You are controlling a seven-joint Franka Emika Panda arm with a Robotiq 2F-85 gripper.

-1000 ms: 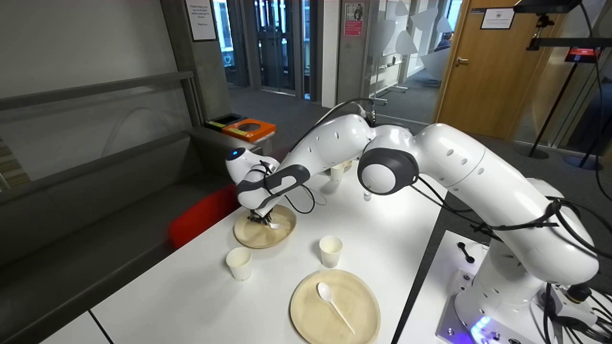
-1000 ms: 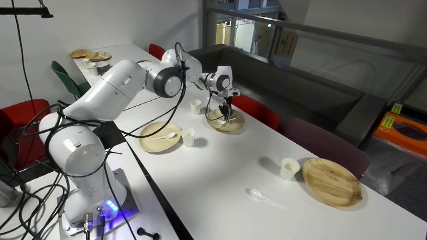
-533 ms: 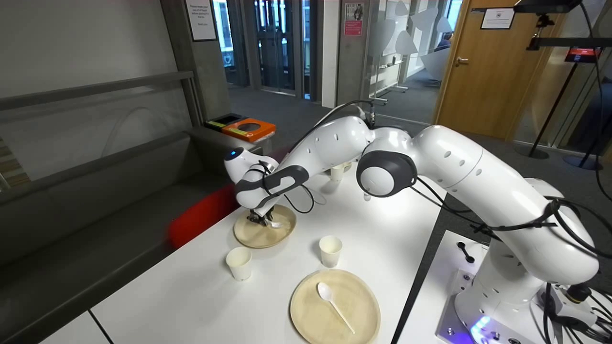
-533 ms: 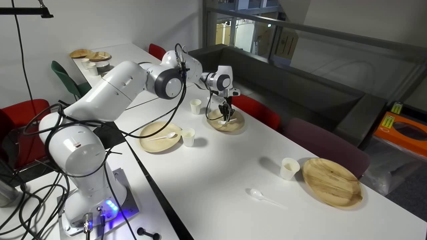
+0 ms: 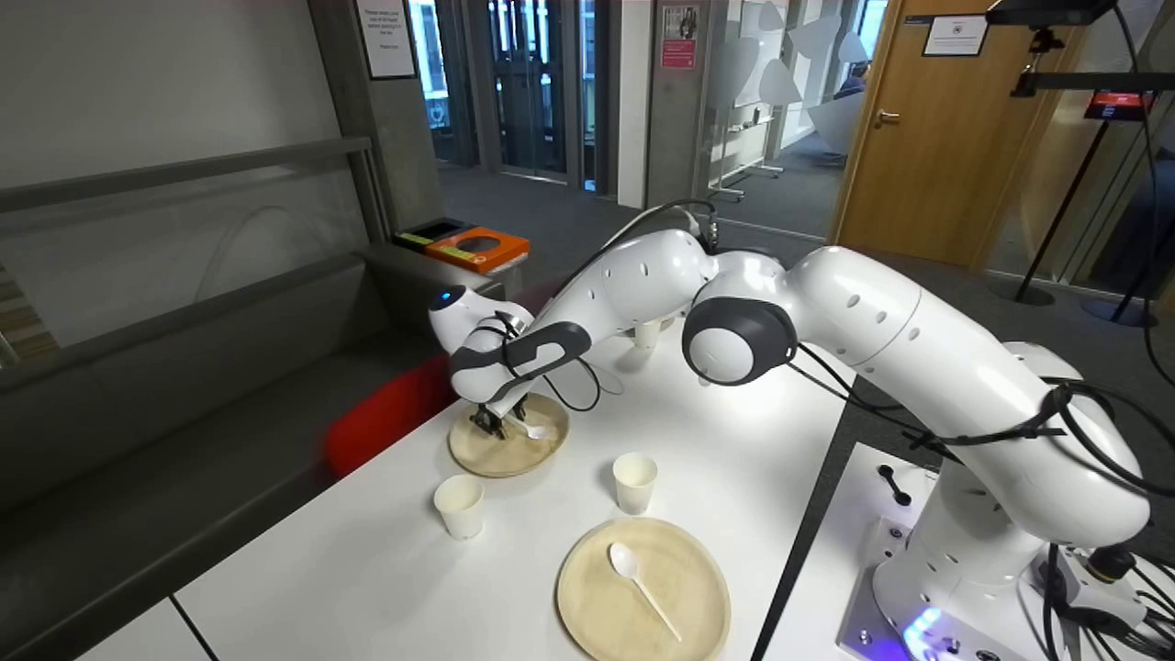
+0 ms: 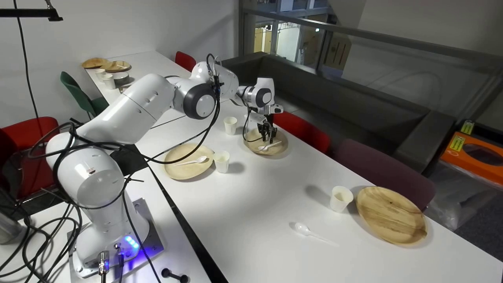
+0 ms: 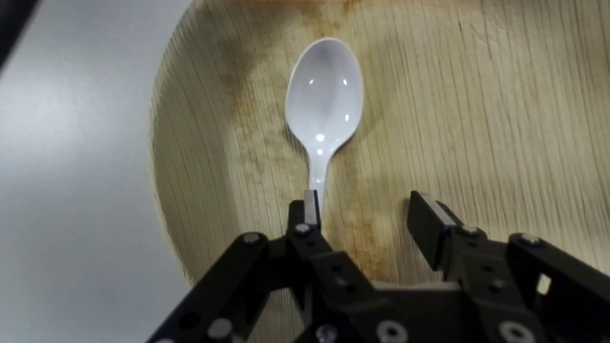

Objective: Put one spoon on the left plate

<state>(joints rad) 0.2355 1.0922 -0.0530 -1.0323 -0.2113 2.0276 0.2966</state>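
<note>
Jaws parted, the gripper (image 7: 364, 202) stands low over the left plate (image 7: 476, 133), on which a white spoon (image 7: 325, 100) lies, the release step apparently in hand and a straight lift clear of both called for next.

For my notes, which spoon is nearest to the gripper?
The spoon on the plate beneath the open gripper; a second spoon on another plate and a third spoon on the table lie farther away.
</note>
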